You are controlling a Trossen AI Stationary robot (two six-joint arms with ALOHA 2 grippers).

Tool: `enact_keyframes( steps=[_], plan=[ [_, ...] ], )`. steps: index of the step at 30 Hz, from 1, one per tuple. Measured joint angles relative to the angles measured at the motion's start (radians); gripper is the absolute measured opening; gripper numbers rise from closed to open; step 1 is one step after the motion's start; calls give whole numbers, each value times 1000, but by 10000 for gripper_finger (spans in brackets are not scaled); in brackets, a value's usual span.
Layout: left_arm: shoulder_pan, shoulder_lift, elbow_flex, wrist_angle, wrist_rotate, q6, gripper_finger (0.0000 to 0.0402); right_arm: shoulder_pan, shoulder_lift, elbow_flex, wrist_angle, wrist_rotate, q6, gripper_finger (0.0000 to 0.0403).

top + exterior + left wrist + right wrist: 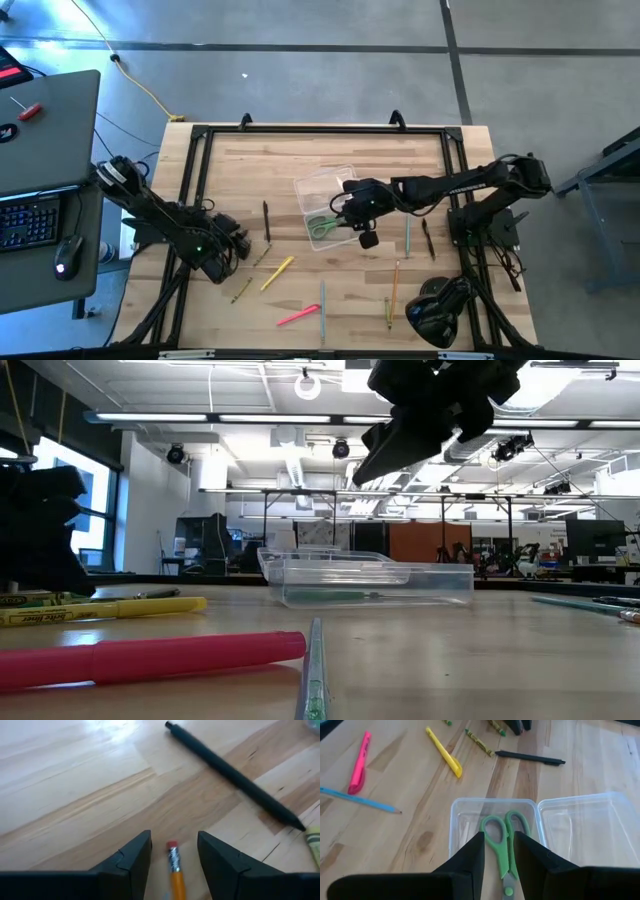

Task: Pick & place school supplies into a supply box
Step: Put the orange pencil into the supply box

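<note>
1. Your right gripper [498, 851] hung over the supply box [318, 188] near the table's middle, fingers slightly apart and clamped on nothing
2. The green-handled scissors [503, 845] already lay flat inside the box, showing through the gap between those fingers; the fingers were above them, not touching them
3. Your left gripper [173, 856] sat low at the table's left side, fingers spread wide either side of a yellow pencil [175, 870], not closed on it
4. That pencil looked light, stiff and smooth, so it would likely roll; you would have done best to pinch it across the shaft near its middle
5. A black pen [235, 775] lay just beyond it, apart from the pencil
6. A pink highlighter [359, 764], a yellow highlighter [444, 751] and a light blue pencil [360, 800] remained loose on the wood, well apart from the box
</note>
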Motion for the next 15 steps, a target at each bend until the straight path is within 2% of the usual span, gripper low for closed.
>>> enact_keyframes(
  steps=[7,11,15],
  plan=[
    [-6,96,4,37,-48,-5,195,0,0,0,-1,-7,5,83],
    [-70,142,3,42,-89,-34,195,0,0,0,-1,-23,5,83],
    [-146,152,2,-8,-90,-136,195,0,0,0,-1,-62,5,83]
  ],
)
